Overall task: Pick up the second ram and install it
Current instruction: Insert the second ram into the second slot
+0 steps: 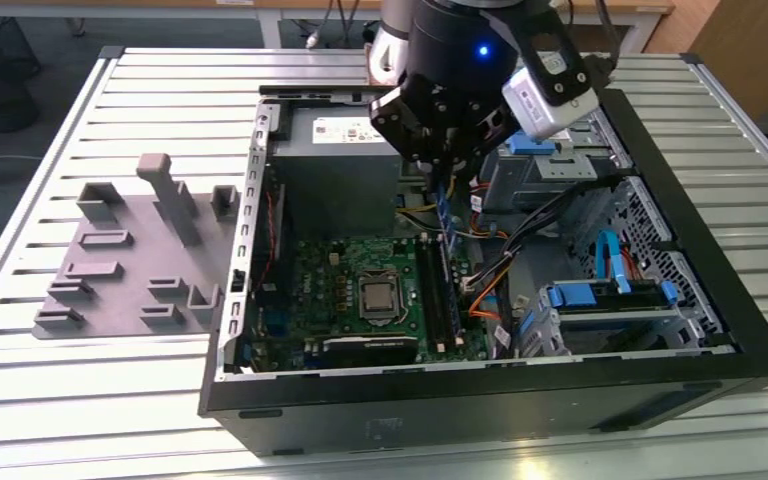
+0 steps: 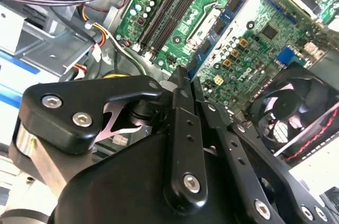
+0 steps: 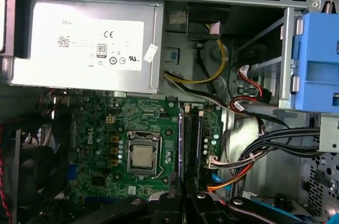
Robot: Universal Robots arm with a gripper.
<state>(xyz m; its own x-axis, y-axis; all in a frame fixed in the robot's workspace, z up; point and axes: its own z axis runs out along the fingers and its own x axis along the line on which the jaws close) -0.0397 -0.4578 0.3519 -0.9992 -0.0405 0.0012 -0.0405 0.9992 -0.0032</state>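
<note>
In the tool's (image 1: 444, 180) tight pinch, the memory stick (image 1: 447, 215) hangs upright above the slots (image 1: 440, 290); likely light, stiff and fragile, best held by its top edge.

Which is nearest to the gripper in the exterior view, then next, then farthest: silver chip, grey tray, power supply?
1. Power supply, just to the exterior view's left of the gripper.
2. Silver chip, on the motherboard.
3. Grey tray, outside the case, at the exterior view's left.
</note>
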